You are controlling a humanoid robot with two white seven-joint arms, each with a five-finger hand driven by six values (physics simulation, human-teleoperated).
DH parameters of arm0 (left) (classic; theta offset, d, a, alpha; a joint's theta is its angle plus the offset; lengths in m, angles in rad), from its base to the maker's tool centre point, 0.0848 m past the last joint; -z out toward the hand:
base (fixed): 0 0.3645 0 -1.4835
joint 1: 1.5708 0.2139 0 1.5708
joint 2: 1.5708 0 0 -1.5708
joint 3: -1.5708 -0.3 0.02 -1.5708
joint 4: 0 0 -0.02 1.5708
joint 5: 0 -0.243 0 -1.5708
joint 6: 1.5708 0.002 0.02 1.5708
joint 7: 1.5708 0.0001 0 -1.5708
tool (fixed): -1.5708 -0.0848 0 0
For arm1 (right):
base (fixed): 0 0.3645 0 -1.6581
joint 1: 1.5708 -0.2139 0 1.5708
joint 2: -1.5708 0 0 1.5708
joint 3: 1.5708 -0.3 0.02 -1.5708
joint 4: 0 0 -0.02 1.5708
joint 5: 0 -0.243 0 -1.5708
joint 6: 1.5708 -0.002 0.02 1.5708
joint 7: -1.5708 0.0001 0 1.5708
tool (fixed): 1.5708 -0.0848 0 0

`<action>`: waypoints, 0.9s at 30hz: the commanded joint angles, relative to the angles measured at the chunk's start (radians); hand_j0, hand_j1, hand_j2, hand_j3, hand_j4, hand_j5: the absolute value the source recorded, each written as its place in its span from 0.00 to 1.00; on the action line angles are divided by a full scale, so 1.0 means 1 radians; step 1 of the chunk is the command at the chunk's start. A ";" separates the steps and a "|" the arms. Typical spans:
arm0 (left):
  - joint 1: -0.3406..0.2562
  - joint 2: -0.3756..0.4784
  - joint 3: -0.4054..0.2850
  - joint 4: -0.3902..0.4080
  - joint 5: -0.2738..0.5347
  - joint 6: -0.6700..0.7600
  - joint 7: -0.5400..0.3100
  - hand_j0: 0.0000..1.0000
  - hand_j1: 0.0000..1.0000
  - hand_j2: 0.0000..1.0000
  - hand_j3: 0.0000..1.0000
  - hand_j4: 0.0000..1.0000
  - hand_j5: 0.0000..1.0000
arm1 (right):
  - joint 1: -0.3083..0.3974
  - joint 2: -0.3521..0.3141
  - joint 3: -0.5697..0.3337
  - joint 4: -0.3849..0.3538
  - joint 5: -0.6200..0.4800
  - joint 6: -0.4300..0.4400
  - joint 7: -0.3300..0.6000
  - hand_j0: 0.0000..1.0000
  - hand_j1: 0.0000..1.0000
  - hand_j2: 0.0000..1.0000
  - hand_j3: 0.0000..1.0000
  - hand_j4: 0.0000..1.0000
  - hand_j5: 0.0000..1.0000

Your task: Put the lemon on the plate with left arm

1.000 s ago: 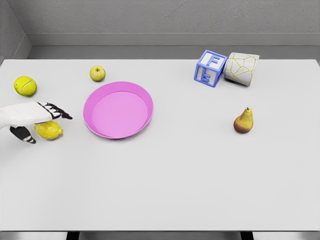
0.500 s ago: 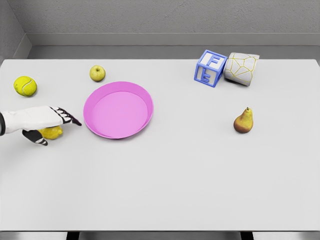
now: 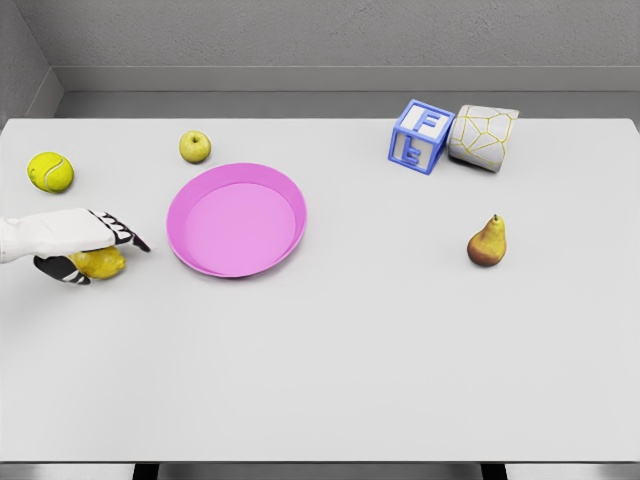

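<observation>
The yellow lemon (image 3: 104, 264) lies on the white table (image 3: 360, 360) at the far left, a short way left of the pink plate (image 3: 236, 220). My left hand (image 3: 103, 256) comes in from the left edge and lies over the top of the lemon. Its dark fingers (image 3: 128, 237) stretch out flat toward the plate, and the thumb sits low against the lemon's near left side. The fingers are not wrapped around the fruit, which rests on the table. The plate holds nothing. My right arm is out of view.
A tennis ball (image 3: 50, 171) sits behind the hand at the far left. A small yellow-green apple (image 3: 195, 146) lies just behind the plate. A blue letter block (image 3: 420, 136), a white cracked-pattern cup (image 3: 483, 137) on its side and a pear (image 3: 487, 242) are on the right.
My left hand has come down onto the lemon and drawn back slightly to the left. Its thumb has moved in against the fruit. The lemon has stayed in place.
</observation>
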 commanded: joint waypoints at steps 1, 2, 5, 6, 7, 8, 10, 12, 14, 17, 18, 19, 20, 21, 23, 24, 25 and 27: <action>0.000 0.008 0.001 0.002 0.003 0.002 0.000 0.80 0.80 0.80 0.80 0.80 0.80 | 0.000 0.000 0.000 -0.001 0.000 0.000 0.000 1.00 1.00 1.00 1.00 1.00 1.00; 0.000 0.009 0.001 0.002 0.003 0.002 0.000 0.80 0.80 0.80 0.80 0.80 0.80 | 0.000 0.000 0.000 -0.001 0.000 0.000 0.000 1.00 1.00 1.00 1.00 1.00 1.00; 0.000 0.012 -0.004 0.002 0.005 0.002 0.000 0.76 0.76 0.76 0.76 0.76 0.76 | 0.000 0.000 0.000 0.000 0.000 0.000 0.001 1.00 1.00 1.00 1.00 1.00 1.00; 0.000 0.012 -0.009 0.002 0.005 0.002 0.000 0.73 0.73 0.73 0.73 0.73 0.73 | 0.000 0.000 0.000 0.000 0.000 0.000 0.000 1.00 1.00 1.00 1.00 1.00 1.00; 0.000 0.012 -0.009 0.002 0.005 0.002 0.000 0.73 0.73 0.73 0.73 0.73 0.73 | 0.000 0.000 0.000 0.000 0.000 0.000 0.000 1.00 1.00 1.00 1.00 1.00 1.00; -0.002 0.012 -0.009 0.002 0.005 0.002 0.000 0.73 0.73 0.73 0.73 0.73 0.73 | 0.000 0.000 0.000 0.000 0.000 0.000 0.000 1.00 1.00 1.00 1.00 1.00 1.00; -0.002 0.012 -0.009 0.002 0.005 0.002 0.000 0.69 0.69 0.69 0.69 0.69 0.69 | 0.000 0.000 0.000 0.000 0.000 0.000 0.000 1.00 1.00 1.00 1.00 1.00 1.00; -0.002 0.018 -0.009 0.000 0.006 0.002 0.000 0.67 0.67 0.67 0.67 0.67 0.67 | 0.000 0.000 0.000 0.000 0.000 0.000 0.000 1.00 1.00 1.00 1.00 1.00 1.00; -0.002 0.020 -0.010 0.000 0.006 0.002 0.000 0.63 0.63 0.63 0.63 0.63 0.63 | 0.000 0.000 0.000 -0.001 0.000 0.000 0.000 1.00 1.00 1.00 1.00 1.00 1.00; -0.002 0.020 -0.010 0.000 0.006 0.002 0.000 0.55 0.55 0.55 0.55 0.55 0.55 | 0.000 0.000 0.000 0.000 0.000 0.000 0.001 1.00 1.00 1.00 1.00 1.00 1.00; -0.002 0.020 -0.010 0.000 0.006 0.002 0.000 0.55 0.55 0.55 0.55 0.55 0.55 | 0.000 0.000 0.000 0.000 0.000 0.000 0.000 1.00 1.00 1.00 1.00 1.00 1.00; -0.002 0.018 -0.015 0.000 0.006 0.002 0.000 0.55 0.55 0.55 0.55 0.55 0.55 | 0.000 0.000 0.000 0.000 0.000 0.000 0.000 1.00 1.00 1.00 1.00 1.00 1.00; -0.002 0.018 -0.015 0.000 0.006 0.002 0.000 0.55 0.55 0.55 0.55 0.55 0.55 | 0.000 0.000 0.000 0.000 0.000 0.000 0.000 1.00 1.00 1.00 1.00 1.00 1.00; -0.003 0.018 -0.016 0.000 0.006 0.002 0.000 0.52 0.52 0.52 0.52 0.52 0.52 | 0.000 0.000 0.000 -0.001 0.000 0.000 0.001 1.00 1.00 1.00 1.00 1.00 1.00; -0.003 0.017 -0.019 0.000 0.006 0.002 0.000 0.50 0.50 0.50 0.50 0.50 0.50 | 0.000 0.000 0.000 0.000 0.000 0.000 0.000 1.00 1.00 1.00 1.00 1.00 1.00; -0.003 0.017 -0.019 0.000 0.006 0.002 0.000 0.50 0.50 0.50 0.50 0.50 0.50 | 0.000 0.000 0.000 0.000 0.000 0.000 0.001 1.00 1.00 1.00 1.00 1.00 1.00; -0.005 0.017 -0.018 0.000 0.008 0.002 0.000 0.50 0.50 0.50 0.50 0.50 0.50 | 0.000 0.000 0.000 0.000 0.000 0.000 0.000 1.00 1.00 1.00 1.00 1.00 1.00; -0.005 0.017 -0.018 0.000 0.015 0.002 0.000 0.50 0.50 0.50 0.50 0.50 0.50 | 0.000 0.000 0.000 0.000 0.000 0.000 0.000 1.00 1.00 1.00 1.00 1.00 1.00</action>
